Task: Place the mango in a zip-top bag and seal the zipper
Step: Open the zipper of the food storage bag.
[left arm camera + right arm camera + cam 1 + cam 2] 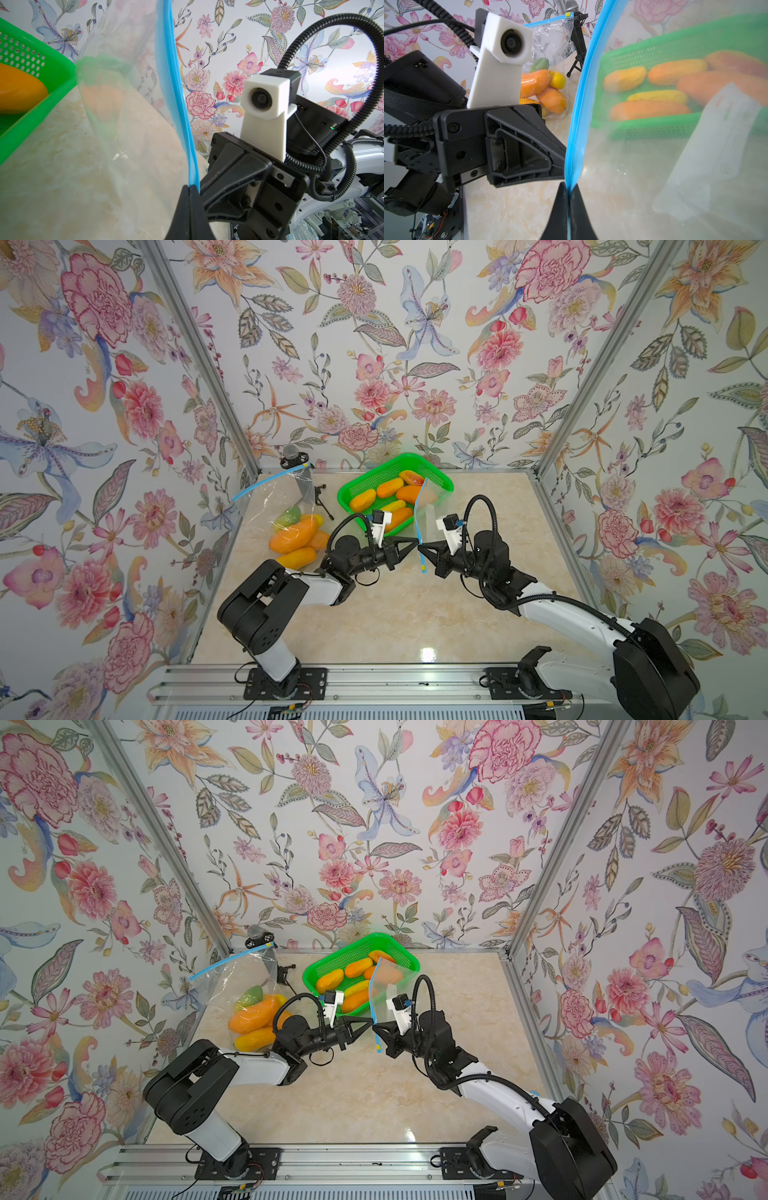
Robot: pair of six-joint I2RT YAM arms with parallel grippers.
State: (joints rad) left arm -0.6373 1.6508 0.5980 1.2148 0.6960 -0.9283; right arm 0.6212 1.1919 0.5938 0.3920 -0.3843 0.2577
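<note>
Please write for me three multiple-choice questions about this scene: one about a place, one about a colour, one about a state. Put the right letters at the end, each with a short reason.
1. Where does the green basket stand?
A. At the far end of the table
B. At the table's near edge
C. Off the table, on the floor

2. What colour is the zipper strip of the held zip-top bag?
A. Red
B. Blue
C. Black

3. In what state are the left gripper and the right gripper?
A. Both open, apart from the bag
B. Both shut on the zipper strip
C. Only the left one holds it

Answers:
1 A: both top views show the basket at the far end.
2 B: both wrist views show a blue strip.
3 B: each wrist view shows closed jaws pinching the strip.
</note>
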